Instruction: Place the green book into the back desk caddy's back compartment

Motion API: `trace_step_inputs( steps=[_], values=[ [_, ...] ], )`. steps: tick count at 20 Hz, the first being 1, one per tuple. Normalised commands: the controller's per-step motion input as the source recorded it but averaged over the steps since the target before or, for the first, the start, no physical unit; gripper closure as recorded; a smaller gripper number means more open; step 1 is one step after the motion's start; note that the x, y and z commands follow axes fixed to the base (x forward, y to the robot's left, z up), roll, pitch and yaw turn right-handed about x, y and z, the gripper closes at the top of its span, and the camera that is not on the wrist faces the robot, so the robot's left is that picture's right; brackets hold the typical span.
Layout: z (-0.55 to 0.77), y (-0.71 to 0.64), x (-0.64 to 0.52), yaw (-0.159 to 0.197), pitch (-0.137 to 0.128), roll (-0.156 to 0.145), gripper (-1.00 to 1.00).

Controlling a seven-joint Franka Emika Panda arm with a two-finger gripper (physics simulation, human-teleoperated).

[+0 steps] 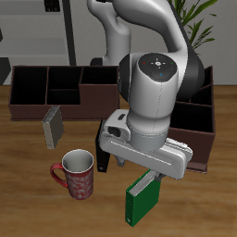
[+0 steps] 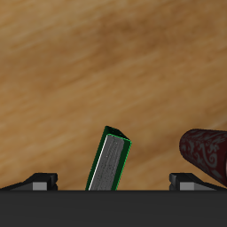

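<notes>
A: How does the tool (image 1: pixel 145 173) stand?
B: Its fingers (image 2: pixel 40 180) are spread wide apart, gripping nothing, above the table (image 1: pixel 28 199).

A: Room around it?
B: Bare wood lies toward the table's front edge; a red mug (image 1: pixel 76 174) stands near.

A: And the green book (image 1: pixel 142 198)?
B: Thin, bright green covers, pale page edges, standing tilted on the table. It sits just under the tool, between the fingers, untouched.

A: The back desk caddy (image 1: pixel 51 90)?
B: Farther back, well apart from the book; a grey book (image 1: pixel 53 126) leans before it.
</notes>
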Motion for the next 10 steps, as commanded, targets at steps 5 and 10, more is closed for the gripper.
trace_step_inputs(
  steps=[5,10],
  values=[
    [-0.19,0.01,-0.04,-0.05,-0.033,0.019,-1.0],
    [-0.25,0.09,-0.07,-0.011,-0.035,0.001,-1.0]
  ],
)
